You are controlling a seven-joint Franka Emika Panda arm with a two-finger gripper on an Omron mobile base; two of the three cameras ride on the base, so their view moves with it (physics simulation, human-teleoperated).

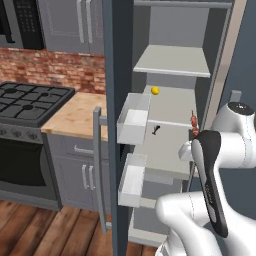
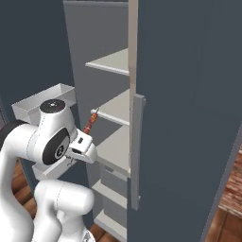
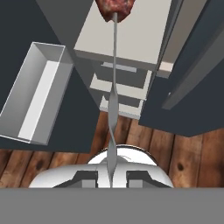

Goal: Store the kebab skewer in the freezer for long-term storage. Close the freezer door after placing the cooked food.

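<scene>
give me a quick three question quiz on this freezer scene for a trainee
1. True or false: the pincer is shut on the kebab skewer's stick.
2. Which thing lies on the shelf above the one with the tiny black object? A) a red cup B) the small yellow ball C) a plate
3. Fill in: the freezer door with the white door bins stands ____.

Key: 1 true. 2 B. 3 open.

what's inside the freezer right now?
On the freezer's pale shelves: a small yellow ball and a tiny black object. The kebab skewer is at the shelf's front, held in the gripper. The arm hides the lower right.
</scene>
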